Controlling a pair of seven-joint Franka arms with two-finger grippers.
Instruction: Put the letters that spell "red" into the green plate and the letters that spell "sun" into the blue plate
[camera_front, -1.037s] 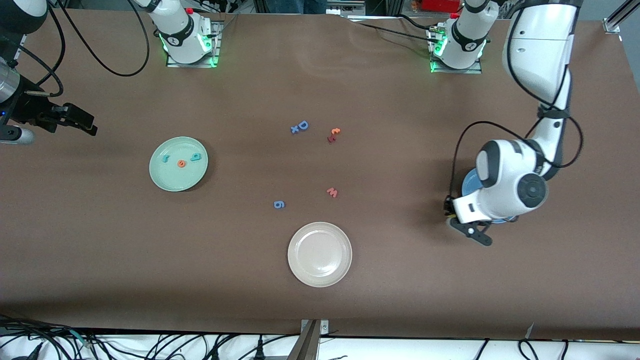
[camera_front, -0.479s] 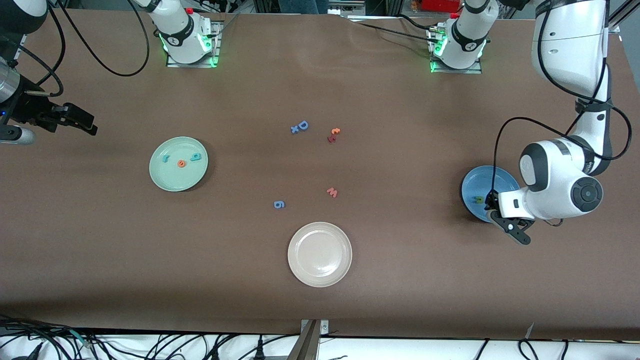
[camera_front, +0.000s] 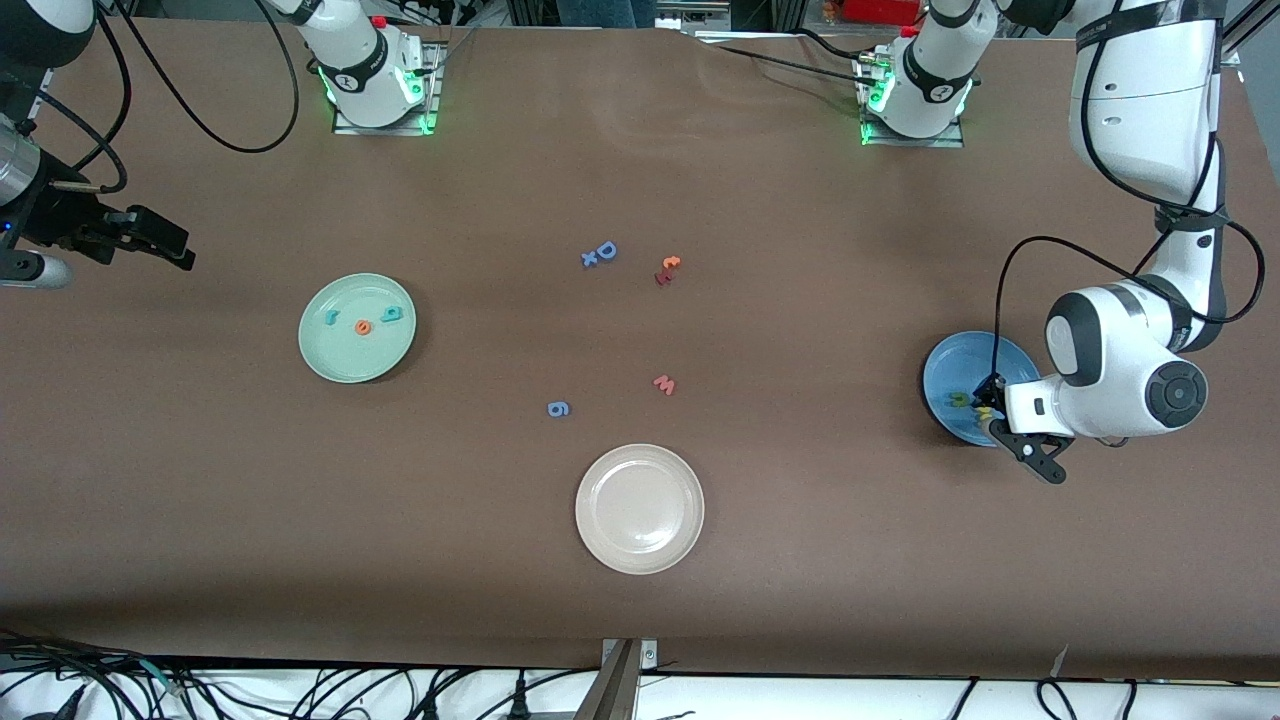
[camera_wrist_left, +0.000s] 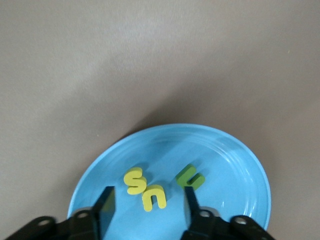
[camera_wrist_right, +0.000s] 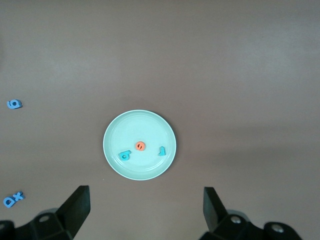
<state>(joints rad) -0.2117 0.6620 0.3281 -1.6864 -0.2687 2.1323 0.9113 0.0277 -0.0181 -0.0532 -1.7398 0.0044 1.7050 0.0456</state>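
Note:
The blue plate lies toward the left arm's end of the table. In it are the yellow "s", the yellow "u" and the dark green "n". My left gripper hangs low over this plate, open, with the "u" lying loose between its fingers. The green plate holds the teal "r", orange "e" and teal "d". My right gripper waits open and empty, high up at the right arm's end.
A beige-white plate sits nearest the front camera at mid-table. Loose letters lie in the middle: a blue "D" with an "x", an orange and red pair, a red "w" and a blue "g".
My left arm swung toward its own end of the table, over the blue plate, and its gripper opened, leaving a yellow letter in the plate. The right arm has not moved.

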